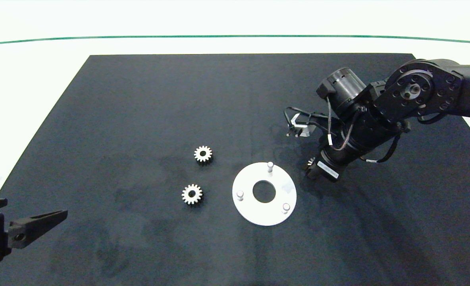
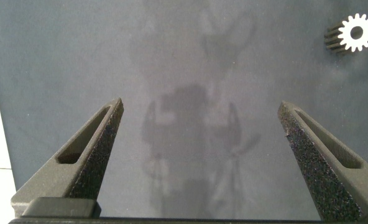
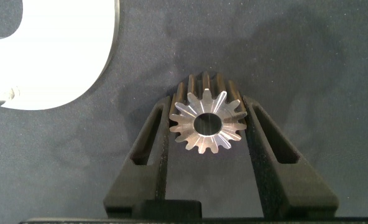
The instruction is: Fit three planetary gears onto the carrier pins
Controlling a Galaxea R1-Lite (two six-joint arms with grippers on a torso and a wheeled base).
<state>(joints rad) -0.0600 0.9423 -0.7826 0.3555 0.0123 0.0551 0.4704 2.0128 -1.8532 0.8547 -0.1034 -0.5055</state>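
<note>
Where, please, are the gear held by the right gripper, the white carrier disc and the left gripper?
Gear in the right gripper [image 3: 205,124]: right wrist view, on its flat face beside the bore.
White carrier disc [image 1: 247,207]: head view, on bare plate between pins.
Left gripper [image 2: 202,158]: left wrist view, midway between its open fingertips.

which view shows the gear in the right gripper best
The right wrist view: the gear fills the middle of the frame, teeth and bore clear, clamped between the right gripper fingers. The head view shows only a sliver of it beside the arm, next to the white disc. The left wrist view misses it entirely.
</note>
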